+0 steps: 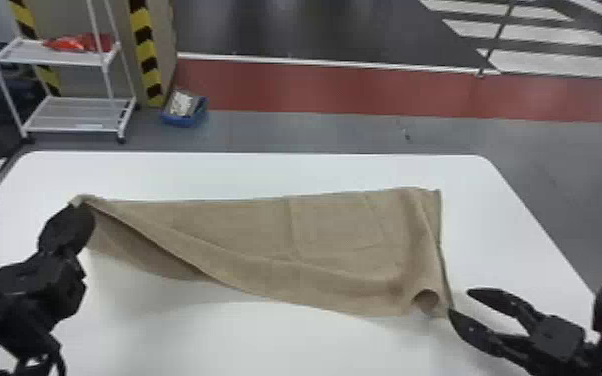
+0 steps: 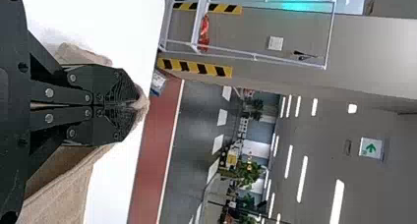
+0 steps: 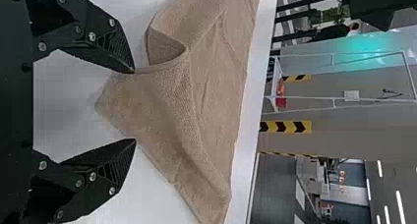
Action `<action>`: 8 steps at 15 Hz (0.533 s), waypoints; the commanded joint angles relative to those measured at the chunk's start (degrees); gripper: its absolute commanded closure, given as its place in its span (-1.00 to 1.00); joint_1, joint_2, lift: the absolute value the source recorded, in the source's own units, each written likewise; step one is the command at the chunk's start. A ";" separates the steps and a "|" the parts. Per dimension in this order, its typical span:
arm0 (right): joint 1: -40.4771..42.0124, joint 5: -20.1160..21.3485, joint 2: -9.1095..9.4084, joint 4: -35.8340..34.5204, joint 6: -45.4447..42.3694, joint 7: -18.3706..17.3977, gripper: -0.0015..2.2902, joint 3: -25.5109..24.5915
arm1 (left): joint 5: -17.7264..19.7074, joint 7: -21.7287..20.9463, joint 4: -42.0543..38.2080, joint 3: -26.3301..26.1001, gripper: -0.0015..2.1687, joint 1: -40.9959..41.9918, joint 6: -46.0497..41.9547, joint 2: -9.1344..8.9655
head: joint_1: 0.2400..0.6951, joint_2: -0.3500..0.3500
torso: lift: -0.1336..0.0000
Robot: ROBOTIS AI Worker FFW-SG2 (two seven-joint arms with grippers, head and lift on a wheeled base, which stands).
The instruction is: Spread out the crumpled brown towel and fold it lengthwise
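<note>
The brown towel (image 1: pixel 245 235) stretches across the white table, its left corner lifted and its right end lying rumpled with a curled edge. My left gripper (image 1: pixel 81 206) is shut on that left corner; in the left wrist view a bit of cloth pokes out at the tips of the left gripper (image 2: pixel 137 103). At the towel's near right corner, my right gripper (image 1: pixel 457 302) stands open. The right wrist view has the towel (image 3: pixel 196 101) just beyond the parted fingertips of the right gripper (image 3: pixel 134 106), with the corner pointing between them.
The white table (image 1: pixel 265 172) has rounded far corners. Behind it on the floor stand a white shelf cart (image 1: pixel 77 112) with a red item on top and a blue bin (image 1: pixel 183 111), near a pillar with yellow and black stripes.
</note>
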 commanded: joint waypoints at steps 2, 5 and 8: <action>-1.27 4.37 -0.16 0.43 0.60 -0.01 -0.58 2.46 | 0.76 -0.37 -0.26 0.96 0.26 0.43 -0.16 0.38 | 1.00 -0.28 | -0.86; -2.24 7.97 -0.25 1.31 1.83 0.08 -0.50 3.69 | 1.73 -0.98 -0.35 1.75 0.26 0.87 -1.04 0.38 | 1.00 -0.22 | -0.86; -1.98 8.50 -0.69 1.31 1.83 0.17 -0.48 3.61 | 1.82 -0.98 -0.61 2.19 0.26 1.22 -1.04 0.38 | 1.00 -0.20 | -0.86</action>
